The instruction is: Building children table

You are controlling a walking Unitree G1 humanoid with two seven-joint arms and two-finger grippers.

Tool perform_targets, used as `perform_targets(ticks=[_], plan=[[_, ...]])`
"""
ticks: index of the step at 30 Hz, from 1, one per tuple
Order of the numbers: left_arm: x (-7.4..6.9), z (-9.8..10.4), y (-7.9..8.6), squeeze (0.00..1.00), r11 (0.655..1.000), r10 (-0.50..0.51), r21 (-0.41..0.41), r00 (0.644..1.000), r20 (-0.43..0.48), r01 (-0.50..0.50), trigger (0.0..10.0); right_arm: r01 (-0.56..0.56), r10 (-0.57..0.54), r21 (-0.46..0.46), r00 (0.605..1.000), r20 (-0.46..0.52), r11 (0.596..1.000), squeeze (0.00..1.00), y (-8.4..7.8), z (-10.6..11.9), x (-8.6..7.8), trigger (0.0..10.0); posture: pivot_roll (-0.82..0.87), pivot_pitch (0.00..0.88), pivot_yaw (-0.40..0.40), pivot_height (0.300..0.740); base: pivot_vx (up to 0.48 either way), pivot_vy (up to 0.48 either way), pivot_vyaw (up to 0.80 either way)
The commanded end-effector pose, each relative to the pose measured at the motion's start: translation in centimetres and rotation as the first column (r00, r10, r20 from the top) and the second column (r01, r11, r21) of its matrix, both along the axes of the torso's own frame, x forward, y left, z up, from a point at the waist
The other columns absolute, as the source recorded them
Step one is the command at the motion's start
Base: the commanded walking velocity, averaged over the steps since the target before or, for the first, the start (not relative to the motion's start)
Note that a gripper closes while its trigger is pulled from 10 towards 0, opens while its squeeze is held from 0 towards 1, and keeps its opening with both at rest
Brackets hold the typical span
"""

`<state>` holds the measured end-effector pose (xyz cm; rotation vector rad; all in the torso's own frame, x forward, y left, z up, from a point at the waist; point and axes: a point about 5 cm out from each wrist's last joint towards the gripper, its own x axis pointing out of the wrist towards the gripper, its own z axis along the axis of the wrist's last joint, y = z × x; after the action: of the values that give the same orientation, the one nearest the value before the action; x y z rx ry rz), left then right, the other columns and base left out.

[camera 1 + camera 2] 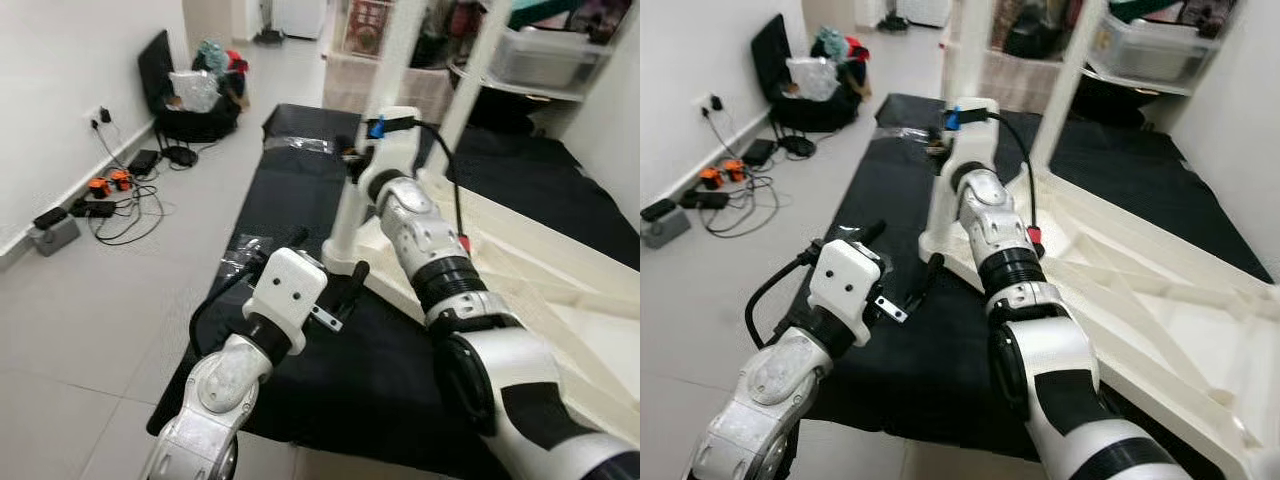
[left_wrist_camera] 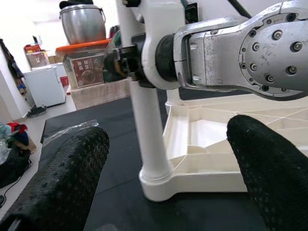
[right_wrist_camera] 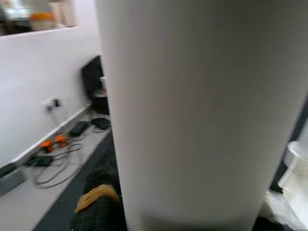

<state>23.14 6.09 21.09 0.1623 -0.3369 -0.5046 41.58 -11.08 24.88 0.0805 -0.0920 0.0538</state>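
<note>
A white children's table (image 1: 545,275) lies upside down on a black mat (image 1: 290,190), its legs pointing up. My right arm reaches forward, and its gripper (image 1: 358,165) is open at the near left leg (image 1: 397,55) partway up. The right wrist view has that leg (image 3: 202,110) very close, with one black finger (image 3: 98,211) beside it. My left gripper (image 1: 325,258) is open just in front of the leg's base. In the left wrist view its two fingers (image 2: 62,178) frame the leg (image 2: 149,125), apart from it. A second leg (image 1: 470,85) rises further back.
Cables and power strips (image 1: 110,195) trail along the left wall. A black bag (image 1: 195,105) stuffed with items stands beyond them. Clear plastic wrap (image 1: 300,143) lies on the mat. A shelf with a plastic bin (image 1: 545,55) and a box (image 1: 350,80) stand behind.
</note>
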Motion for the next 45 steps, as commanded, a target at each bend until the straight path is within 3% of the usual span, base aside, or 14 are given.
perform_targets(ticks=[1, 8, 9, 10, 11, 19, 20, 25, 28, 31, 33, 34, 44, 45], plan=[[0.0, -0.1, -0.2, 0.0, 1.0, -0.009, -0.002, 1.0, -0.003, 0.009, 10.0, 0.161, -0.161, -0.011, 0.982, -0.098, 0.987, 0.0, -1.6, -2.4, -0.4, 0.0, 0.08, 0.059, -0.111, 0.74, 0.0, 0.0, 0.0], [-0.1, -0.2, -0.2, 0.0, 1.0, -0.007, -0.004, 1.0, -0.002, 0.007, 10.0, 0.266, -0.255, 0.104, 0.961, -0.104, 0.958, 0.0, 2.2, -1.9, -2.3, 0.0, 0.08, 0.054, -0.117, 0.74, 0.0, 0.0, 0.0], [-0.1, -0.2, -0.3, 0.0, 1.0, -0.007, -0.004, 1.0, -0.003, 0.007, 10.0, 0.247, -0.236, 0.132, 0.967, -0.095, 0.96, 0.0, 2.9, -1.5, -2.3, 10.0, 0.08, 0.047, -0.117, 0.74, 0.0, 0.0, 0.0], [-0.1, -0.2, -0.3, 0.0, 1.0, -0.007, -0.004, 1.0, -0.003, 0.007, 10.0, 0.247, -0.236, 0.132, 0.967, -0.095, 0.96, 0.0, 2.9, -1.5, -2.3, 10.0, 0.08, 0.047, -0.117, 0.74, 0.0, 0.0, 0.0], [-0.2, -0.3, -0.3, 0.0, 1.0, -0.007, -0.003, 1.0, -0.004, 0.007, 10.0, 0.148, -0.147, 0.17, 0.989, -0.017, 0.974, 1.0, 3.8, -0.3, -2.1, 10.0, 0.08, 0.046, -0.119, 0.74, 0.0, 0.0, 0.0], [-0.2, -0.3, -0.3, 0.0, 1.0, -0.008, -0.002, 1.0, -0.005, 0.008, 10.0, -0.105, 0.087, 0.165, 0.989, 0.116, 0.981, 1.0, 4.4, 2.1, -1.6, 10.0, 0.08, 0.04, -0.118, 0.74, 0.0, 0.0, 0.0], [-0.3, -0.3, -0.4, 0.0, 1.0, -0.011, -0.004, 1.0, -0.003, 0.011, 10.0, -0.222, 0.219, 0.089, 0.975, 0.035, 0.971, 0.0, 4.4, 1.4, -1.3, 10.0, 0.08, 0.04, -0.117, 0.74, 0.0, 0.0, 0.0], [-0.3, -0.3, -0.4, 0.0, 1.0, -0.013, -0.005, 1.0, -0.003, 0.013, 10.0, -0.378, 0.379, 0.025, 0.924, -0.06, 0.926, 0.0, 4.2, 0.1, -1.4, 10.0, 0.08, 0.041, -0.12, 0.74, 0.0, 0.0, 0.0], [-0.3, -0.3, -0.5, 0.0, 1.0, -0.011, -0.006, 1.0, -0.004, 0.011, 10.0, -0.742, 0.742, 0.03, 0.67, -0.001, 0.67, 0.0, 3.6, 0.0, -2.7, 10.0, 0.08, 0.04, -0.122, 0.74, 0.0, 0.0, 0.0], [-0.3, -0.3, -0.4, 0.0, 1.0, -0.012, -0.004, 1.0, -0.004, 0.012, 10.0, -0.825, 0.824, 0.002, 0.564, 0.054, 0.565, 0.0, 3.5, 0.3, -3.2, 10.0, 0.08, 0.044, -0.123, 0.74, 0.0, 0.0, 0.0], [-0.3, -0.3, -0.4, 0.0, 1.0, -0.012, -0.004, 1.0, -0.004, 0.012, 10.0, -0.825, 0.824, 0.002, 0.564, 0.054, 0.565, 0.0, 3.5, 0.3, -3.2, 10.0, 0.08, 0.044, -0.123, 0.74, 0.0, 0.0, 0.0], [-0.3, -0.3, -0.4, 0.0, 1.0, -0.009, -0.004, 1.0, -0.004, 0.009, 10.0, -0.887, 0.878, 0.037, 0.462, 0.122, 0.461, 0.0, 3.6, 1.0, -3.4, 10.0, 0.09, 0.047, -0.128, 0.74, 0.0, 0.0, 0.0], [-0.4, -0.3, -0.3, 0.0, 1.0, -0.001, -0.002, 1.0, -0.005, 0.001, 10.0, -0.918, 0.907, 0.055, 0.396, 0.144, 0.392, 0.0, 4.8, 1.1, -2.9, 10.0, 0.1, 0.055, -0.139, 0.74, 0.0, 0.0, 0.0], [-0.4, -0.3, -0.3, 0.0, 1.0, 0.002, -0.002, 1.0, -0.005, -0.002, 10.0, -0.909, 0.899, 0.057, 0.416, 0.135, 0.412, 0.0, 5.0, 0.9, -2.8, 0.0, 0.1, 0.056, -0.14, 0.74, 0.0, 0.0, 0.0]])
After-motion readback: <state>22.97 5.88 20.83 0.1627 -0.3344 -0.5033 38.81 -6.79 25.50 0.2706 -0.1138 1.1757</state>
